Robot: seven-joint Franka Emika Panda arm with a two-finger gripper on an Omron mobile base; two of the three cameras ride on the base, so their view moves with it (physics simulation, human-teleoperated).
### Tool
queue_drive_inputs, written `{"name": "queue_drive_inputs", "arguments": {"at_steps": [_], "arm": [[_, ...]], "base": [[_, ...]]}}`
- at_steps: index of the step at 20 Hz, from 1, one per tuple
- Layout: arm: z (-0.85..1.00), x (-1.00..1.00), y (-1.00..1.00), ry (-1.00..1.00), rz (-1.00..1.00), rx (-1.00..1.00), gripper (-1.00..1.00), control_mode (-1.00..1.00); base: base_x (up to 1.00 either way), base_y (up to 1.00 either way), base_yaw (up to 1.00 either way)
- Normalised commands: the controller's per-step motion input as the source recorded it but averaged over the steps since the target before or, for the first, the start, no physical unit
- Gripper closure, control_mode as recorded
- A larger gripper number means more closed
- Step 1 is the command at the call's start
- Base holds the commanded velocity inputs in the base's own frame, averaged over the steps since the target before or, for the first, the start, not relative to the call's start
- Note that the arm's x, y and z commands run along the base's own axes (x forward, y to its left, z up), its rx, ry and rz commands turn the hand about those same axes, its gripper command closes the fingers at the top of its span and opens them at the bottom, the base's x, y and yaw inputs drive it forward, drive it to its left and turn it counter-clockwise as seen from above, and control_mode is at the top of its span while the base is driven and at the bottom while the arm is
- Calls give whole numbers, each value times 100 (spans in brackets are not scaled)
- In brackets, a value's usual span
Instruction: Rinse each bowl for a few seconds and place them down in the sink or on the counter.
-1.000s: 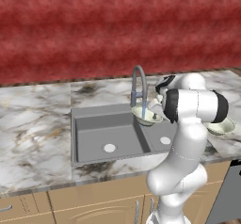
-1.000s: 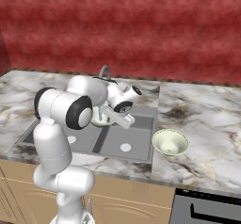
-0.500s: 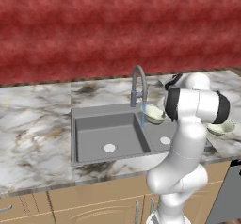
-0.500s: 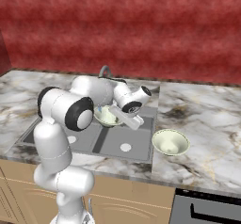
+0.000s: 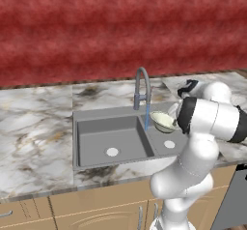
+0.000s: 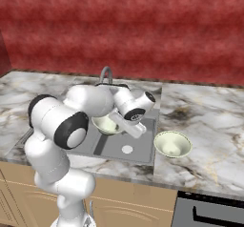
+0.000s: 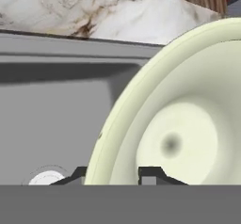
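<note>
The claw is pinching the rim of one bowl, a fingertip on each side of the pale wall, as the hand view shows. That bowl hangs tilted above the right basin of the sink, just beside the thin stream that falls from the curved faucet — near the water, though whether the stream actually strikes the inside I cannot tell.

To rinse well, I judge the bowl should sit with its hollow under the stream and be held there for a few seconds, tilted enough that water runs off into the basin rather than over the tabletop. The grip is on the rim alone, so any turning should be slow.

The second bowl rests upright on the tabletop just right of the sink, well apart from the held one — it looks not yet rinsed.

The arm is folded tightly: its elbow bulks large near the base, the forearm reaches forward over the sink's front edge, and the wrist bends down and sideways towards the faucet.
</note>
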Motion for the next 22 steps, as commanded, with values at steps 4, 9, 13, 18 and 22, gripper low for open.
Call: {"name": "queue_drive_inputs", "arguments": {"at_steps": [4,9,13,18,22], "arm": [[23,-73,0,-7,1,0,100,-100],[36,-36,16,-10,3,0,100,-100],[33,-15,35,-6,6,0,100,-100],[29,-14,47,-2,6,0,100,-100],[16,-3,68,0,5,0,100,-100]], "base": [[0,0,0],[0,0,0],[0,0,0],[0,0,0],[0,0,0]]}}
